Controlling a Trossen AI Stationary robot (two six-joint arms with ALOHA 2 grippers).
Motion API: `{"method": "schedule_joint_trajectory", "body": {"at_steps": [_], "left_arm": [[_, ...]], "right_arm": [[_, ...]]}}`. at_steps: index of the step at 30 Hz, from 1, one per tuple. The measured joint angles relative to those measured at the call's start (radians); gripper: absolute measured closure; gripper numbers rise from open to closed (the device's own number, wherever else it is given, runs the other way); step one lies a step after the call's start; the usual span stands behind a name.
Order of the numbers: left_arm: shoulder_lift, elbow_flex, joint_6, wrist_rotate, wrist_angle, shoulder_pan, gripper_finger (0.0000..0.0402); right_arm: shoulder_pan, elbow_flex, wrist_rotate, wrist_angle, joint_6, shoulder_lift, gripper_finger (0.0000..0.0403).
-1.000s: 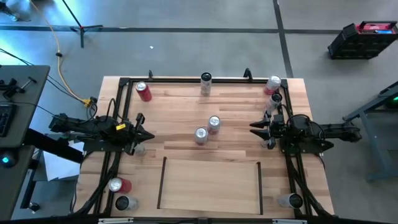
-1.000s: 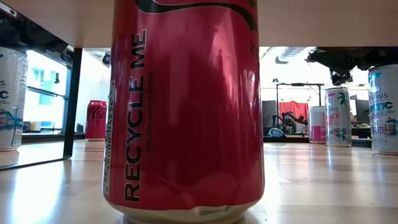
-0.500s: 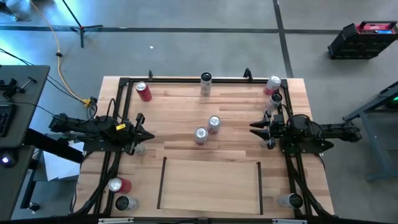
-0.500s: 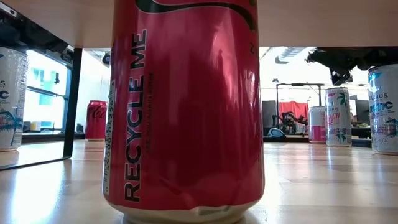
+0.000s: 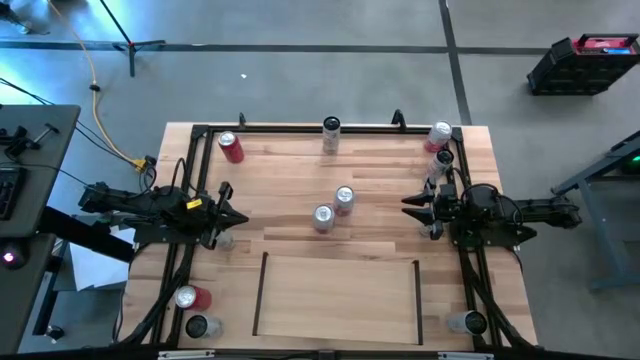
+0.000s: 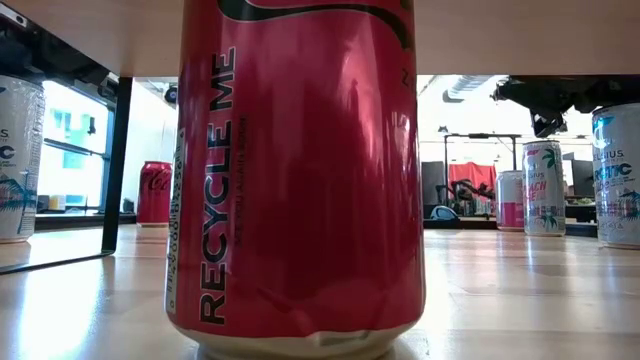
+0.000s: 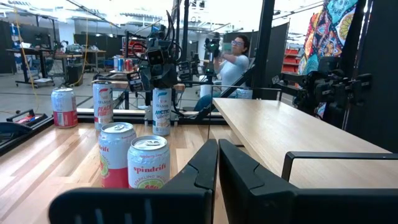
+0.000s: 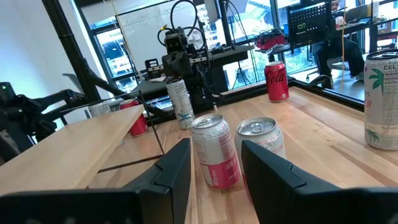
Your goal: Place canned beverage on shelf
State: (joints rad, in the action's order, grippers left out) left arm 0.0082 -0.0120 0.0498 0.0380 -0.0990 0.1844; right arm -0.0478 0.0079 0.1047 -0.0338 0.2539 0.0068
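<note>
Both end effectors hover low over the worktop (image 5: 300, 165) and face each other across its middle. The left end effector (image 5: 243, 217) is at the left side with its fingers (image 7: 202, 163) pressed together and holding nothing. The right end effector (image 5: 407, 205) is at the right side; its fingers (image 8: 177, 163) stand a little apart, with nothing between them.

Two cans stand upright and close together in the middle of the worktop, between the two end effectors: one pink-and-white can (image 5: 344, 199) and, just beside it, a second spindrift can (image 5: 323, 216). Neither is touched by a finger.

The shelf (image 5: 340, 300), a light-wood bay with thin black rails, is at the near edge of the worktop and has no can on it.

Other cans stand around the edges: a red can (image 5: 231, 147) at the far left corner, a tall slim can (image 5: 331, 133) at the far edge, two cans (image 5: 439, 140) at the far right corner, two cans (image 5: 192, 310) at the near left corner and one can (image 5: 466, 322) at the near right corner. In the low view, a big red can (image 6: 300, 170) fills the picture.

In the left wrist view a person (image 7: 231, 59) is in the room beyond.
</note>
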Motion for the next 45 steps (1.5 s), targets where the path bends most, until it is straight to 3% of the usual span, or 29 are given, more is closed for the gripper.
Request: {"method": "schedule_joint_trajectory", "body": {"at_steps": [35, 41, 45], "left_arm": [[0.0, 0.0, 0.0, 0.0, 0.0, 0.0, 0.0396], [0.0, 0.0, 0.0, 0.0, 0.0, 0.0, 0.0396], [0.0, 0.0, 0.0, 0.0, 0.0, 0.0, 0.0396]], "right_arm": [[0.002, 0.0, 0.012, 0.0, -0.002, 0.0, 0.0276], [0.005, 0.0, 0.057, -0.011, -0.105, 0.0, 0.0276], [0.005, 0.0, 0.049, -0.01, -0.055, 0.0, 0.0276]]}}
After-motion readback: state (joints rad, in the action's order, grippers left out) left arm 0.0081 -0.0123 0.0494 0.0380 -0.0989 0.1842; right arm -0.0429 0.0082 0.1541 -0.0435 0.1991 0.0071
